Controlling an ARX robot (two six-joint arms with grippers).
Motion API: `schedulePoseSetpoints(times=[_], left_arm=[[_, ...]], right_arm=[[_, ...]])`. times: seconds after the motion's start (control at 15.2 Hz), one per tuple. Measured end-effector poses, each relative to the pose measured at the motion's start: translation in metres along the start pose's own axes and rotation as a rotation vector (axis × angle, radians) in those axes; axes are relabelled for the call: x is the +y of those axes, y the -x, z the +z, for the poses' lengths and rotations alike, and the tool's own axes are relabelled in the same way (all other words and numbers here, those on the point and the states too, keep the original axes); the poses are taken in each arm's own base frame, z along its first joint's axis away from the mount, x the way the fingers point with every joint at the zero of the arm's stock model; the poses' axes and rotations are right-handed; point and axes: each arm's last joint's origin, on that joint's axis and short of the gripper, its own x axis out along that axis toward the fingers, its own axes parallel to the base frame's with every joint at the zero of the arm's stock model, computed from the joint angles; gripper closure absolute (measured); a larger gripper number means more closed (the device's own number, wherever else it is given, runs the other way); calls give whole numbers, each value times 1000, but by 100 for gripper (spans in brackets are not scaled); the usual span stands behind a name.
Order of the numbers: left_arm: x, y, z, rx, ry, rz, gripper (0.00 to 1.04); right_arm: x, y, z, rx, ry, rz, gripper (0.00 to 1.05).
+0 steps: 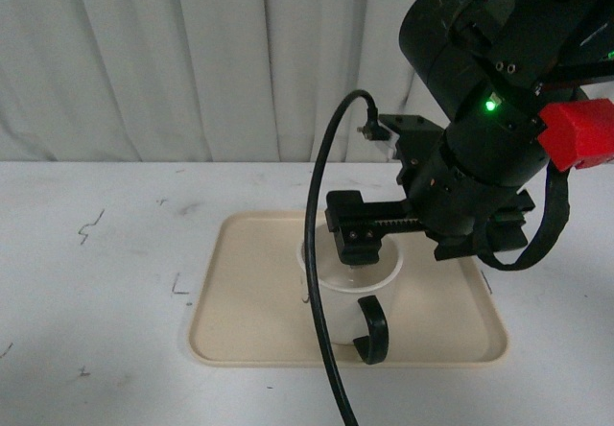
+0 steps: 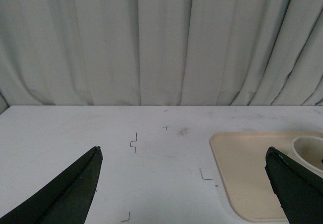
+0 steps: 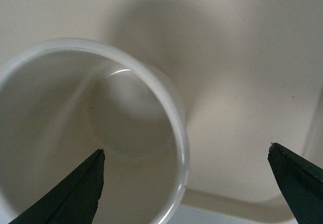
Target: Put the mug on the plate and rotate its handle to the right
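The cream-white mug (image 1: 347,296) stands upright on the beige plate (image 1: 251,287), near its middle. Its black handle (image 1: 372,330) points toward the front edge of the table, slightly right. The smiley face does not show. My right gripper (image 1: 358,251) hangs open just above the mug's rim. In the right wrist view the open gripper (image 3: 186,148) straddles one side of the rim, one finger over the mug's (image 3: 126,118) inside and the other over bare plate (image 3: 242,82). My left gripper (image 2: 184,151) is open and empty over the white table, left of the plate (image 2: 247,168) and mug (image 2: 308,148).
A black cable (image 1: 319,253) loops down from the right arm across the front of the mug and plate. The white table (image 1: 96,272) carries small pen marks. A pale curtain (image 1: 192,61) closes the back. The left arm is out of the front view.
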Motion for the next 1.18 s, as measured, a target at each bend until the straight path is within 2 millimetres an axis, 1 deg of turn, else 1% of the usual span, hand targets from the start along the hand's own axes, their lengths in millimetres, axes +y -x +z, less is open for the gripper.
schedulePoseSetpoints(times=[0.07, 0.13, 0.2, 0.26, 0.33, 0.39, 0.46, 0.66, 0.72, 0.79, 0.85, 0.92, 1.05, 1.18], left_arm=[[0, 0, 0, 0, 0, 0, 7], [0, 0, 0, 0, 0, 0, 7], [0, 0, 0, 0, 0, 0, 7], [0, 0, 0, 0, 0, 0, 7], [0, 0, 0, 0, 0, 0, 7], [0, 0, 0, 0, 0, 0, 7], [0, 0, 0, 0, 0, 0, 7], [0, 0, 0, 0, 0, 0, 7], [0, 0, 0, 0, 0, 0, 7], [0, 0, 0, 0, 0, 0, 7], [0, 0, 0, 0, 0, 0, 7], [0, 0, 0, 0, 0, 1, 7], [0, 0, 0, 0, 0, 0, 7], [0, 0, 0, 0, 0, 0, 7]], right_arm=[[-1, -5, -2, 14, -20, -18, 7], [-1, -7, -3, 20, -34, -18, 16], [1, -8, -3, 21, -35, -17, 29], [2, -7, -1, 21, -37, -17, 49], [2, -5, 0, 70, -35, 0, 82], [1, 0, 5, 85, -19, 13, 94], [-2, 7, 12, 93, 8, 33, 102], [-12, 32, 38, 47, 148, 11, 102], [-15, 40, 47, 27, 219, -4, 102], [-16, 45, 53, 7, 292, -23, 102], [-21, 48, 58, 4, 383, -32, 102], [-24, 46, 60, -1, 485, -33, 102], [-28, 37, 59, 51, 761, 58, 102], [-25, 36, 64, 70, 965, 145, 102]])
